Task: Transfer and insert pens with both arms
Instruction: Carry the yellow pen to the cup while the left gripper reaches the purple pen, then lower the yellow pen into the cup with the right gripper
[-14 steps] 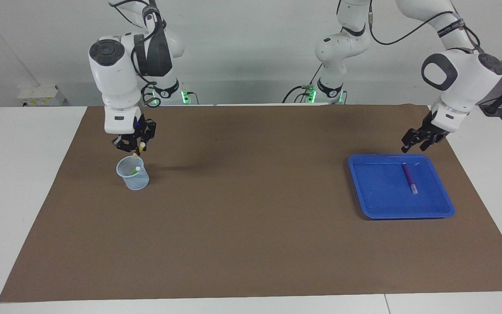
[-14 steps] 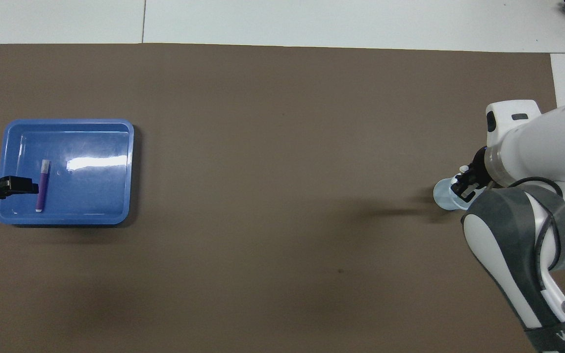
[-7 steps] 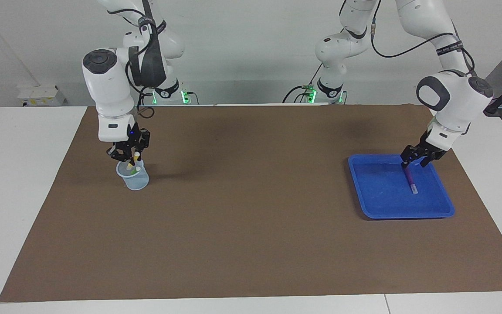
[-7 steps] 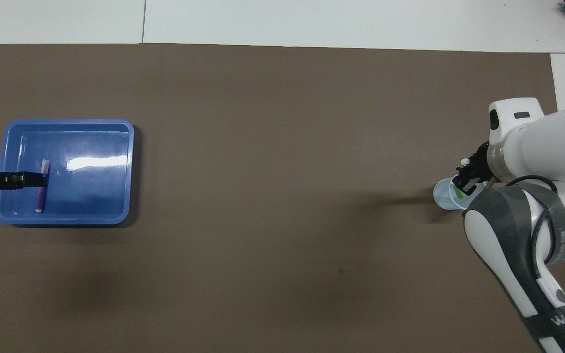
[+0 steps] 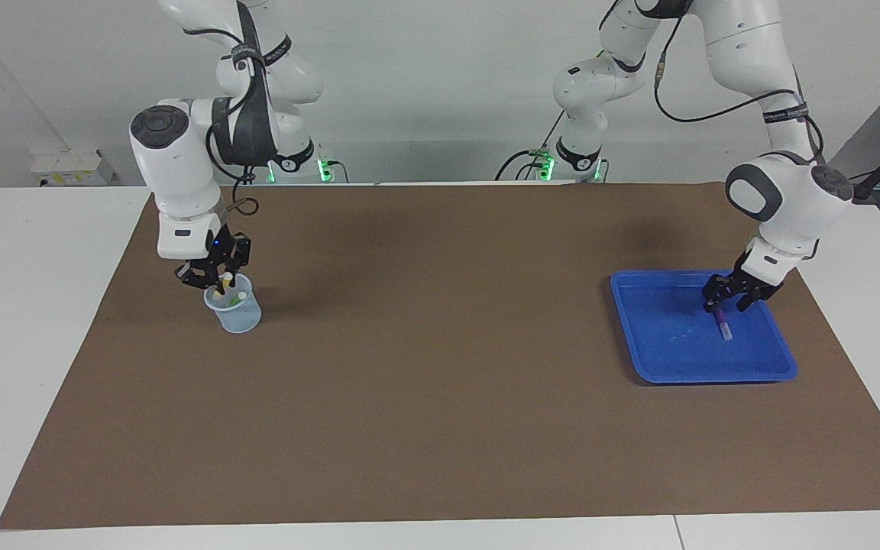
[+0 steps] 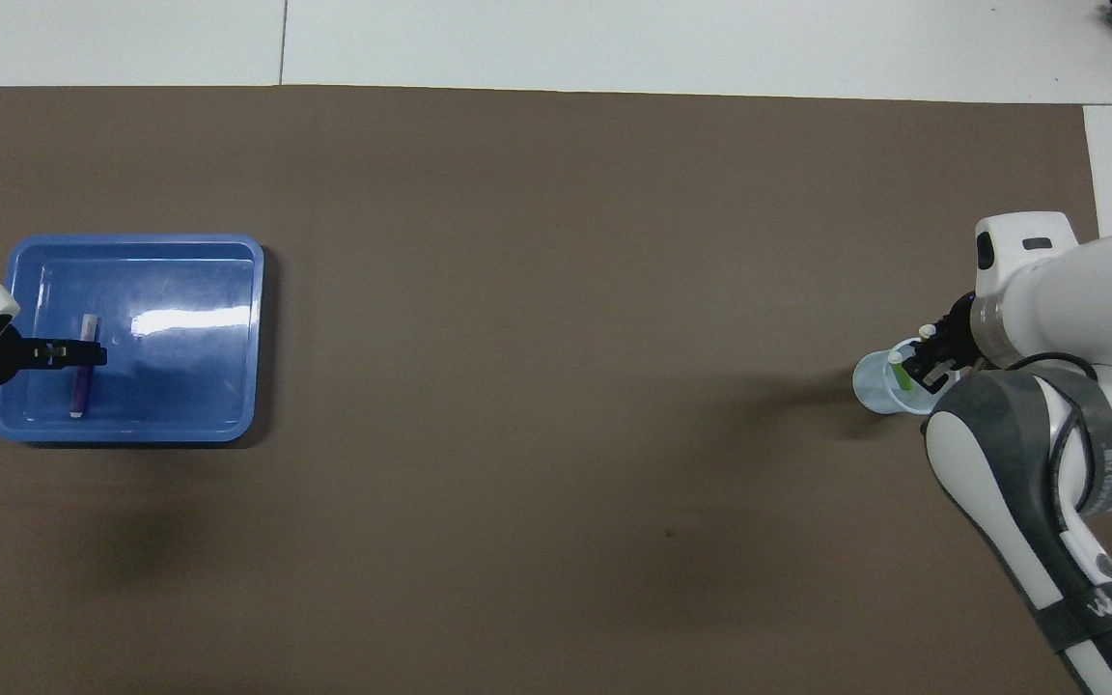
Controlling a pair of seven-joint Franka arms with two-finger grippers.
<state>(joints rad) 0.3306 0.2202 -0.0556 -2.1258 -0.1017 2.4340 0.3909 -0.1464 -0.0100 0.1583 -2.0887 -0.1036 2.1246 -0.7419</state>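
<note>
slim purple pen (image 5: 723, 323), pale cap end, in blue tray (image 5: 669, 359)

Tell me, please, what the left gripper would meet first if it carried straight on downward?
Most likely the purple pen lying in the blue tray; the left gripper sits right over it.

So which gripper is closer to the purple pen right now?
Left. The left gripper is down on the purple pen in the blue tray; the right gripper is at the cup.
</note>
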